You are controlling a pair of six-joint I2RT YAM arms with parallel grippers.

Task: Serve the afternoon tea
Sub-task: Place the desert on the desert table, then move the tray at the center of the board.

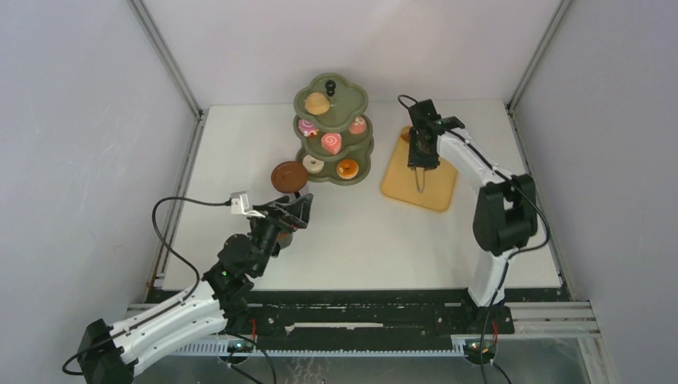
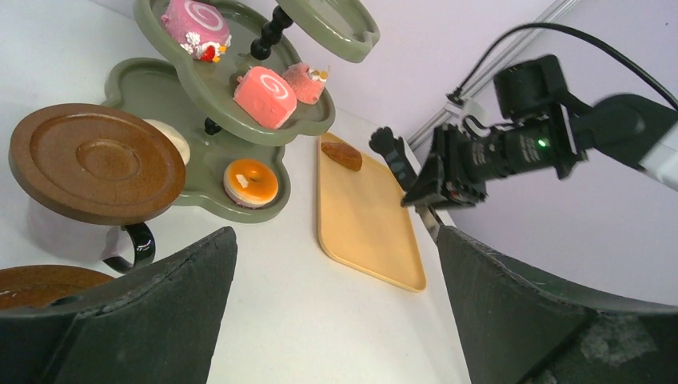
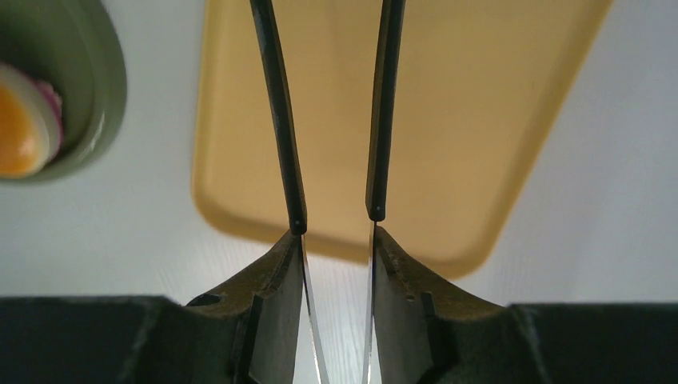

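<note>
Left pincer (image 1: 297, 210) hangs just in front of the stand (image 1: 361, 152), jaws spread wide, nothing in them. Right beside it, on the stand's front-left, is a brown saucer (image 2: 96, 160). It looks perched on a cup, though only a black handle (image 2: 136, 244) shows beneath it from the left wrist view.

The olive-green stand is loaded. A brown bun (image 1: 317, 102) sits on the top tier beside the black knob (image 1: 329, 86). There are three pink cakes (image 1: 331, 142) on the middle tier. On the bottom tier are two small donuts, one pale (image 1: 313, 163) and one orange-glazed (image 1: 347, 168).

To the right of the stand, the right pincer (image 1: 421, 152) is clamped on the black tongs (image 3: 280, 120), which point down over the orange-yellow tray (image 3: 480, 120). The two tong arms run close together and nothing is caught between them. The tray lies flat on the white table (image 1: 376, 240), just beside the stand. One more brown bun (image 2: 342, 154) rests on the tray's far end, near the stand's middle tier.
</note>
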